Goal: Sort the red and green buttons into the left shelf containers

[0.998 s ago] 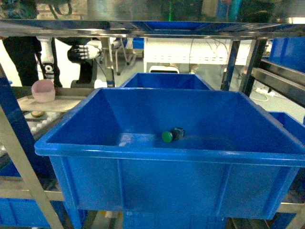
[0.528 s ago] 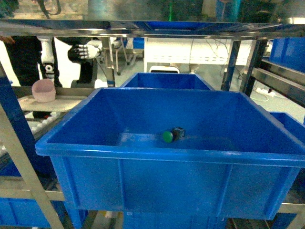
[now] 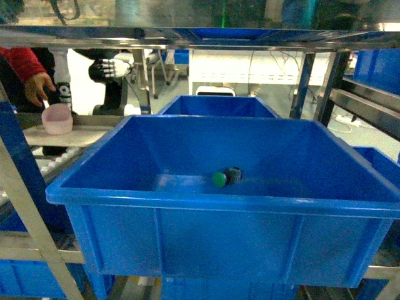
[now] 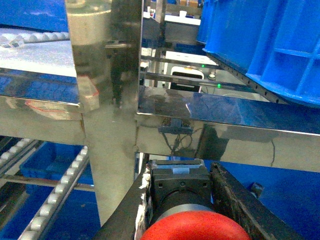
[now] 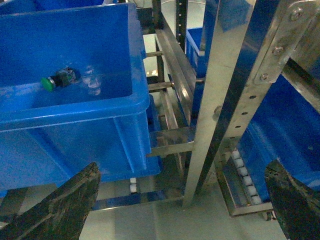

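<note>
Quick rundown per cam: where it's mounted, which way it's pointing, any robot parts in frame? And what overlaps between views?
Head: on the robot, looks forward and down into the blue bin holding the green button; no arm shows.
Left wrist: low, faces the steel shelf frame; left gripper fingers flank the red button.
Right wrist: beside the shelf, looks down at a steel post; right gripper fingertips spread wide apart.
Shared: head and right wrist both show the bin with the green button.

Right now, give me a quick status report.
Left gripper shut on red button, below the shelf rail. Right gripper open, empty. Green button lying in the front blue bin. Nothing blocking that bin.
</note>
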Available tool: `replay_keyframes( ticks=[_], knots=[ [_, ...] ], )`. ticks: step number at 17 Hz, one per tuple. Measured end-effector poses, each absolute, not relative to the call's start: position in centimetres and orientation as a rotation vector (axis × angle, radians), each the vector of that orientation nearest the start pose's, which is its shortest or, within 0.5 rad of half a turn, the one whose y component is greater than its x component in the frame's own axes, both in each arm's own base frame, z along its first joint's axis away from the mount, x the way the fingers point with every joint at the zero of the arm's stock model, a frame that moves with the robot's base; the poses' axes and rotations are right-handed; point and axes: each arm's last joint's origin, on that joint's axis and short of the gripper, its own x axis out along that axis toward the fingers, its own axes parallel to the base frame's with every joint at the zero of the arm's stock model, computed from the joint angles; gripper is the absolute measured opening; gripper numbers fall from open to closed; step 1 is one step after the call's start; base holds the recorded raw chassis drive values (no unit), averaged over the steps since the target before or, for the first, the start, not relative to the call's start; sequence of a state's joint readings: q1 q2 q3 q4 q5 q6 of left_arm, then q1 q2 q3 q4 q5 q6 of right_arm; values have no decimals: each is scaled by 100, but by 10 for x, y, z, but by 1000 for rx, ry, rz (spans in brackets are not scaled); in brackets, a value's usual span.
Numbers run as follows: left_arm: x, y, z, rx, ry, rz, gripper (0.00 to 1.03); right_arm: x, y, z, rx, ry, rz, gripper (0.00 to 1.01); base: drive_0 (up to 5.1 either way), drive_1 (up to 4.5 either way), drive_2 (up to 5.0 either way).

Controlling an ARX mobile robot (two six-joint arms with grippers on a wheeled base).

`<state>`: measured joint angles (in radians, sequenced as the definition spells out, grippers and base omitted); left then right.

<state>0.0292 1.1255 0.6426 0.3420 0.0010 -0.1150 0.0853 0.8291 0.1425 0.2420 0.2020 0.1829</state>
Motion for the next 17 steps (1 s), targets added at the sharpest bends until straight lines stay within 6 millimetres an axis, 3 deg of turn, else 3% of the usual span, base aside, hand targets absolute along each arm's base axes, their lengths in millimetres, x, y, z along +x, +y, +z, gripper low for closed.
replay_keyframes(
  ticks=[3,6,8,13,17],
  knots=[
    [232,-15,262,-115,191,-13,30,156,7,148,116,428,-155,98,0,0,0],
    [197,-21,236,-133,280,5,30,156,7,148,116,428,-155,98,0,0,0],
    [190,-33,215,-125,349,-50,30,156,7,148,116,428,-155,98,0,0,0],
    [228,-75,171,-69,483,-184,30,156,7,148,116,428,-155,98,0,0,0],
    [270,-101,153,-44,535,-219,30,156,7,148,116,428,-155,98,0,0,0]
  ],
)
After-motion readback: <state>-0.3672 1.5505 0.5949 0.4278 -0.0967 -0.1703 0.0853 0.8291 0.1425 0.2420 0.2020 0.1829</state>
